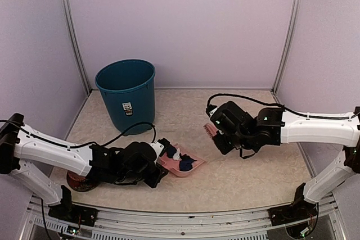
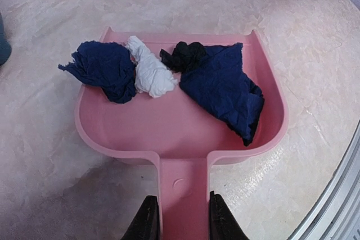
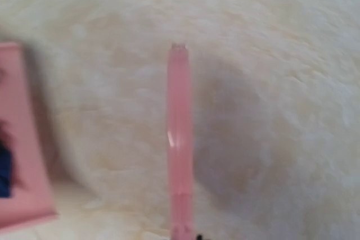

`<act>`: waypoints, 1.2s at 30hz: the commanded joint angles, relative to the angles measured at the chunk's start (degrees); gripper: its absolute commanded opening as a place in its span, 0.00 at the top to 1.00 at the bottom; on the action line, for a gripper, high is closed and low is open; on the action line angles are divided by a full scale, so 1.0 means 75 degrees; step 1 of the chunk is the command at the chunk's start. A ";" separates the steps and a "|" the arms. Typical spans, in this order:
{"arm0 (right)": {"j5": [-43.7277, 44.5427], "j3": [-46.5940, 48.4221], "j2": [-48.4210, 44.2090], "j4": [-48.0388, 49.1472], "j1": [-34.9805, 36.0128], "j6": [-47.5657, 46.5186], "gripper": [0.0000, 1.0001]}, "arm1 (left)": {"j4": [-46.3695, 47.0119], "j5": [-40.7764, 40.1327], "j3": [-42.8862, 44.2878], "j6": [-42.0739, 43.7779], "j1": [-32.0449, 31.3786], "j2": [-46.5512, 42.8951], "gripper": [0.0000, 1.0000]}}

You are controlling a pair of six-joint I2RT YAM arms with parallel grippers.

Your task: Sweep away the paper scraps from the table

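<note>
— Down at the near left of the table, what's your left pincer doing?

— My left pincer is clenched on the handle of the pink dustpan, one finger pressed to each side. The pan is held up above the table, mouth pointing away from me.

— And the paper scraps?

— The ones I can see are all in the pan. There's a dark blue wad at the left, with a white twist touching it. A small black scrap sits near the mouth, and a wide dark blue piece spreads toward the right wall.

— Right side, go!

— My right pincer hangs over the table, right of the pan and apart from it. It's grasping the pink brush, bristles turned toward the pan. On my right wrist camera the brush is a blurred pink strip running up the middle, with the pan's corner at the left edge.

— Anything behind you?

— A teal bin stands upright at the far left, beyond my left arm and well apart from the pan.
</note>
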 commanded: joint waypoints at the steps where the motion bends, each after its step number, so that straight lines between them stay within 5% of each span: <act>1: 0.0401 -0.0409 -0.0712 0.0284 -0.0377 0.0493 1.00 | -0.0348 -0.0506 0.0141 -0.0064 -0.0067 -0.0618 1.00; 21: -0.0477 -0.1895 -0.1583 0.1997 -0.1518 0.0591 1.00 | -0.2527 -0.1092 0.2796 0.0553 0.0332 -0.2497 1.00; 29: -0.0635 -0.1986 -0.1510 0.2460 -0.1629 0.0531 1.00 | -0.2882 -0.0809 0.3731 0.0815 0.1275 -0.2814 1.00; 36: -0.0695 -0.1924 -0.1452 0.2607 -0.1675 0.0426 1.00 | -0.2678 0.0775 0.4014 0.0334 0.2944 -0.2737 1.00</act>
